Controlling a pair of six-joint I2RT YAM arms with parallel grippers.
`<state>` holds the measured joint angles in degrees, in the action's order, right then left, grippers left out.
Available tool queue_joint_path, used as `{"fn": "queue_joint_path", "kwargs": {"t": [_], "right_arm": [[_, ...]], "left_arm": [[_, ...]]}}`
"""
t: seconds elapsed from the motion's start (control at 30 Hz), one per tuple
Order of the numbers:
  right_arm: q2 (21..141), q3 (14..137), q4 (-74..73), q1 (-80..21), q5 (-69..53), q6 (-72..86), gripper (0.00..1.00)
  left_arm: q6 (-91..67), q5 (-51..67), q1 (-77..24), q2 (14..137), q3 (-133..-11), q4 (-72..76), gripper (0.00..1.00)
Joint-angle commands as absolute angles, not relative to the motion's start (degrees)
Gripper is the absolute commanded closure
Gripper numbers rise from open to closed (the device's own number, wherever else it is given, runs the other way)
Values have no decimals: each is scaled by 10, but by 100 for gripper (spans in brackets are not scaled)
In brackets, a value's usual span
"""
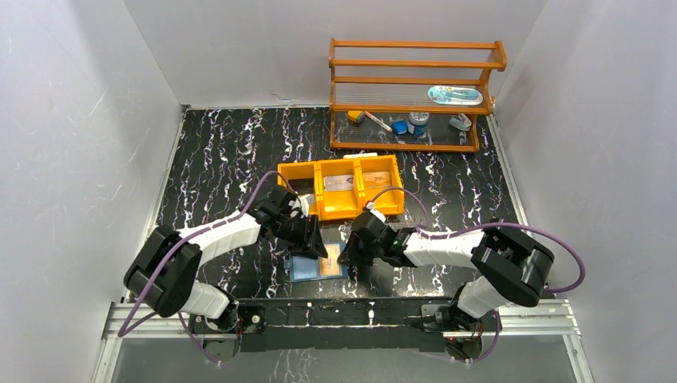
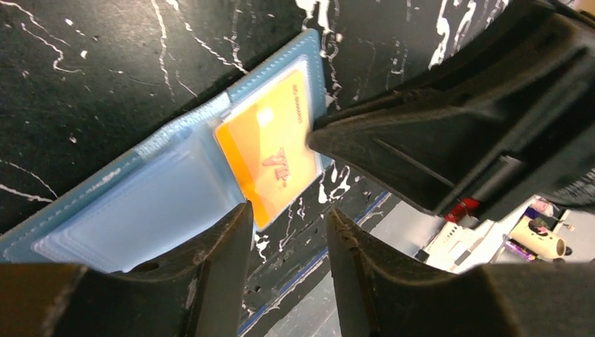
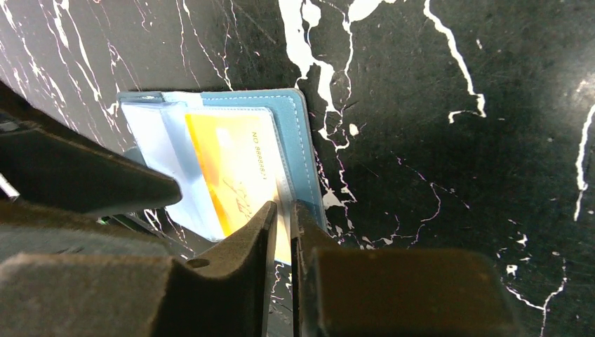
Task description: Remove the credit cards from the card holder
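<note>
Pin wallet (image 3: 306, 140), pull card (image 2: 270, 151).
R jaws pinch wallet edge; L jaws parted astride card corner: clamp, then slide out flat.

Orange credit card (image 2: 270, 158), pale-blue card holder (image 2: 140, 210) with slate-blue edge, black table (image 2: 84, 63) with white veining, orange tray (image 1: 335, 162).

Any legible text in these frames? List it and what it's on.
"NO" followed by a string of digits too blurred to be sure of: small print along one edge of the orange card in the blue card holder.
Red logo on the same card: letters unclear.
Contents of the orange tray: print too small to read.
Items on the wooden shelf: labels too small to read.
</note>
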<state>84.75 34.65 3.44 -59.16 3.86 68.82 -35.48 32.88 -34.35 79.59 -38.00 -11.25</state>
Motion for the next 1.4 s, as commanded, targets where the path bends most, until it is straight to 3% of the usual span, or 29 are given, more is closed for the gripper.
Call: {"fn": "queue_joint_path", "kwargs": {"t": [0.0, 0.27, 0.57, 0.87, 1.13, 1.37], "right_arm": [[866, 333, 24, -591, 49, 688, 78], [874, 334, 34, -590, 40, 690, 79], [866, 328, 42, -589, 29, 693, 79], [881, 330, 76, -589, 2, 687, 78], [870, 327, 72, -588, 11, 689, 78], [833, 356, 26, -587, 29, 661, 72]], "left_arm": [[-374, 330, -346, 830, -365, -93, 61], [-379, 302, -345, 836, -318, -77, 62], [-397, 294, -345, 827, -297, -44, 76], [-407, 329, -345, 828, -304, -7, 82], [-413, 308, -345, 824, -299, -13, 100], [-386, 291, -345, 813, -316, -55, 100]]}}
